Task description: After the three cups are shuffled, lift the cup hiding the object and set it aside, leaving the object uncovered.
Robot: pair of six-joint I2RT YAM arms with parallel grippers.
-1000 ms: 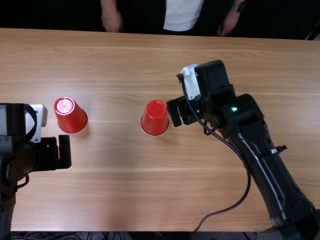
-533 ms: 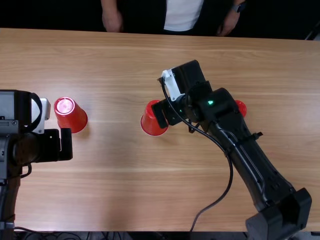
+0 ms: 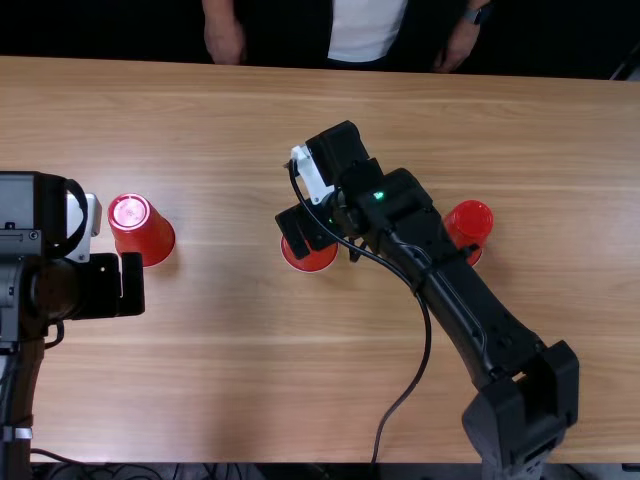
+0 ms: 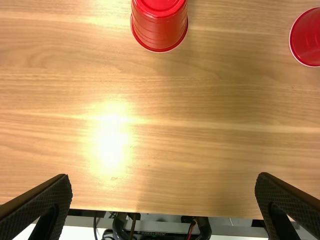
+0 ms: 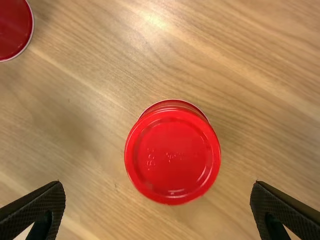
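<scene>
Three red cups stand upside down in a row on the table. The left cup [image 3: 140, 231] [image 4: 159, 22] sits just beyond my left gripper [image 3: 112, 288] [image 4: 160, 210], which is open and holds nothing. My right gripper [image 3: 306, 236] [image 5: 157, 212] hangs directly over the middle cup [image 3: 312, 257] [image 5: 172, 152], open, one finger on each side and clear of its wall. The right cup [image 3: 468, 226] stands apart beside the right arm. No hidden object shows.
A person stands at the table's far edge [image 3: 320, 66], hands off the cups. A second cup [image 4: 307, 37] lies at the edge of the left wrist view, and another cup [image 5: 14, 22] in a corner of the right wrist view. Bare wood lies in front of the cups.
The right arm has swung left, from beside the middle cup to above it, uncovering the right cup in the top view. The left arm has barely shifted.
</scene>
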